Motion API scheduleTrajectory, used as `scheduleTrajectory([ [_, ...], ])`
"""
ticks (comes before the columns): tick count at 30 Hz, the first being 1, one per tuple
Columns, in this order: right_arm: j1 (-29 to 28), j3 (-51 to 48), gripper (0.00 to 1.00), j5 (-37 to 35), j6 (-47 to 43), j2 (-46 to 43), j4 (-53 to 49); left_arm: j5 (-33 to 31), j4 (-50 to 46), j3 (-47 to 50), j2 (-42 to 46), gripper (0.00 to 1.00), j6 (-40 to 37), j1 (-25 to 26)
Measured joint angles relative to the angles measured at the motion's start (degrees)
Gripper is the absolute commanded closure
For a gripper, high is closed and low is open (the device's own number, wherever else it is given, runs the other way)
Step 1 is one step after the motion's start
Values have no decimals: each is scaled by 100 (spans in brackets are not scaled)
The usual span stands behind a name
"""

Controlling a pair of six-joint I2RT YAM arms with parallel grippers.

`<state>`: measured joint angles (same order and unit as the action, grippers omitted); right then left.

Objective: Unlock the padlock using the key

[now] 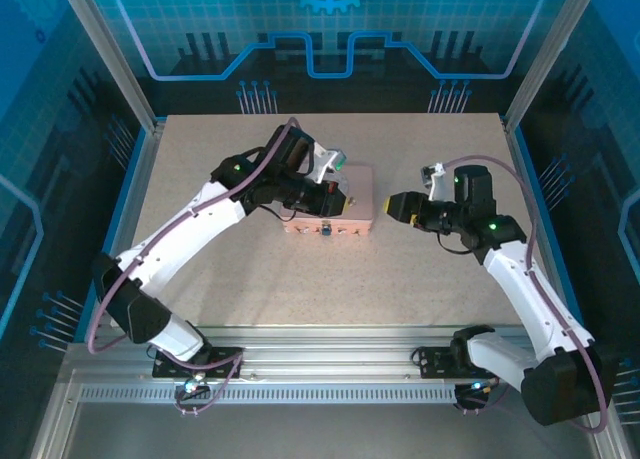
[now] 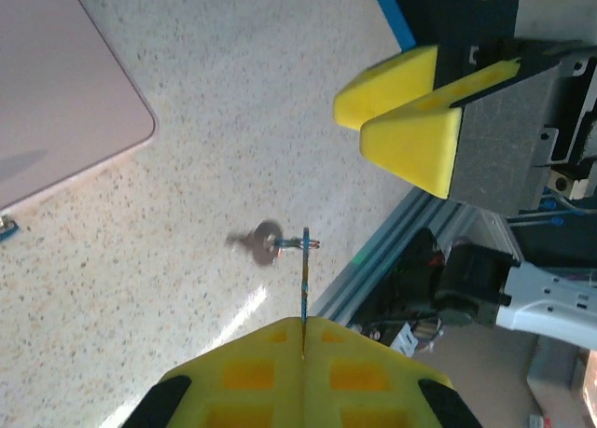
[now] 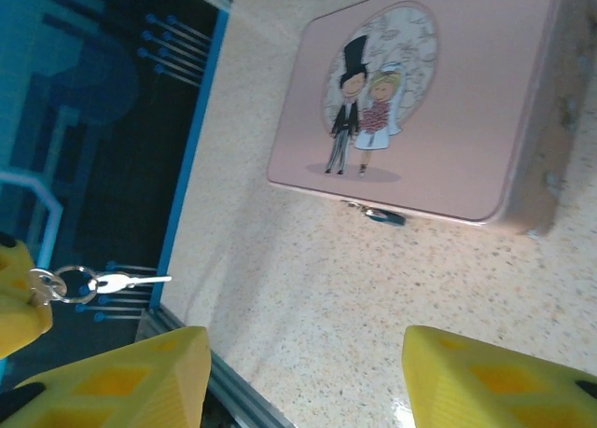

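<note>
Padlock, tiny, dark with blue, at front edge of pink rectangular tin; my left gripper clamps small silver key by ring; right gripper spread wide.

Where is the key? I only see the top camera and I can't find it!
Observer: The key is on a ring pinched by the left gripper.
Operator: Is the other hand holding something too?
Observer: No. The right gripper is open and empty.
Operator: Is the key in the lock yet?
Observer: Not yet. The padlock sits at the edge of the pink tin, just below the cartoon couple on its lid, well apart from the key.
</note>
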<state>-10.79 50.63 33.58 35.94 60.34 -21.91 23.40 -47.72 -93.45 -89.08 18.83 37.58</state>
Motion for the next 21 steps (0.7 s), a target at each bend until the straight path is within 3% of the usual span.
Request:
scheduleTrajectory([
  [4, 0, -542, 40, 339, 11, -105, 796, 280, -448, -341, -125, 100, -254, -83],
  [9, -24, -979, 25, 789, 20, -448, 1779, 691, -796, -590, -146, 100, -546, -190],
  [21, -260, -538, 44, 2037, 785, -107, 3309, 1486, -1010, -732, -164, 100, -813, -197],
])
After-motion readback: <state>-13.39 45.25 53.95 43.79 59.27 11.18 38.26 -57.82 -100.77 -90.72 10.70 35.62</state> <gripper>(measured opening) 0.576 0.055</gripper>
